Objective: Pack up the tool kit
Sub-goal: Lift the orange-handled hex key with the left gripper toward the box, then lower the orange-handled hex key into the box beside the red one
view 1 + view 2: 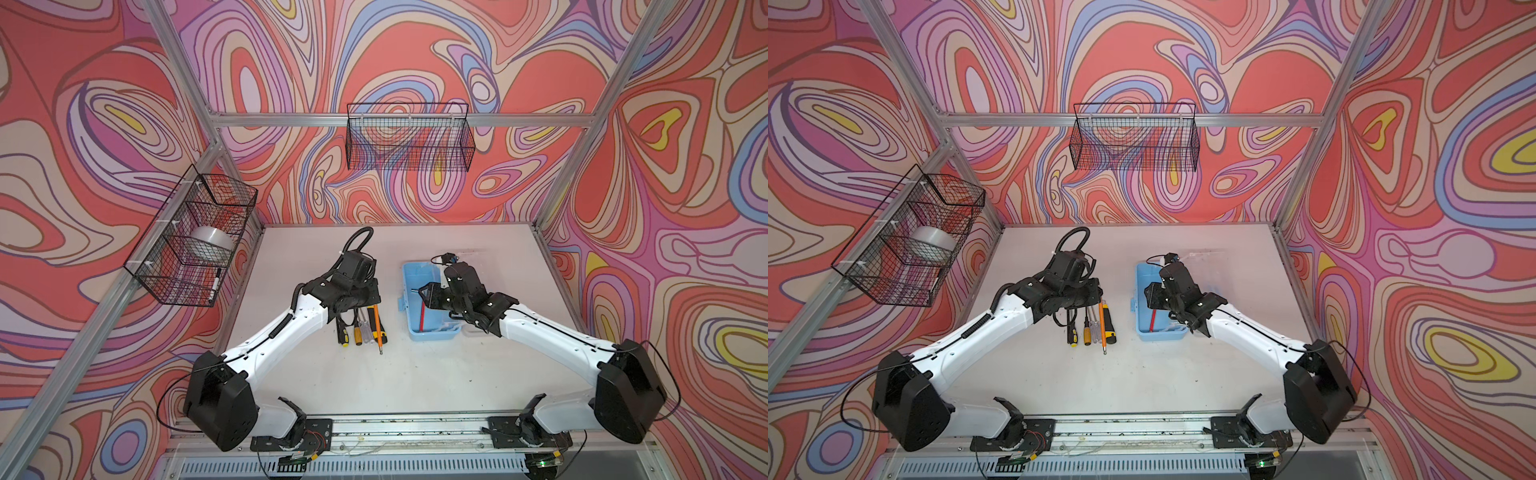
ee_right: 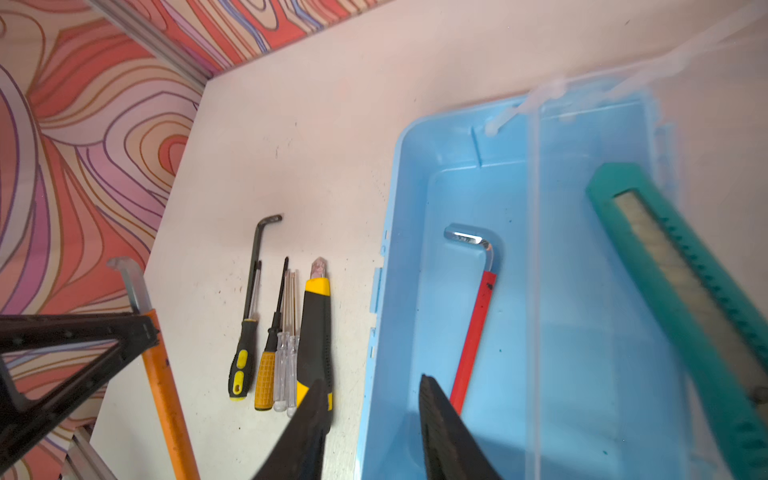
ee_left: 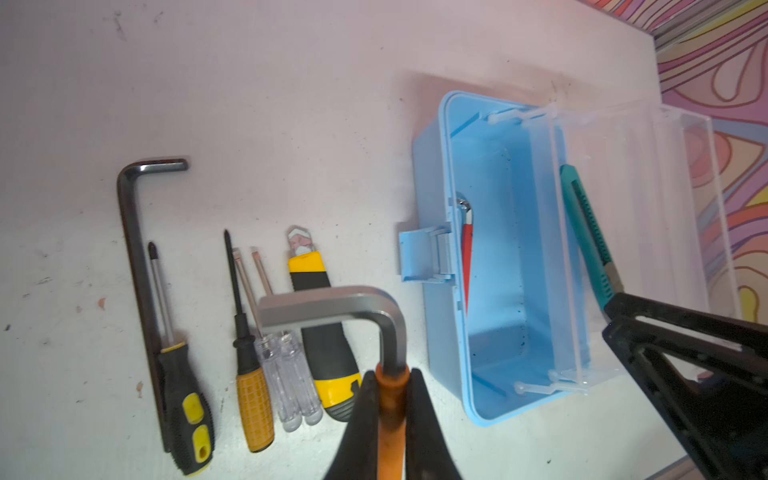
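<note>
White, scuffed counter [image 1: 415,374] inside swirl-patterned walls. In both top views each arm bends inward at the elbow, and the open light-blue plastic tool box [image 1: 432,332] lies right of centre.

Left wrist view, lower centre: left gripper [image 3: 390,376] clenched on an orange-sleeved steel hex key [image 3: 390,407].

Right wrist view: right gripper [image 2: 372,378] released, jaws apart, over the box rim. A red-sleeved hex key [image 2: 473,328] lies inside; a ribbed teal utility knife [image 2: 673,266] shows at right.
</note>
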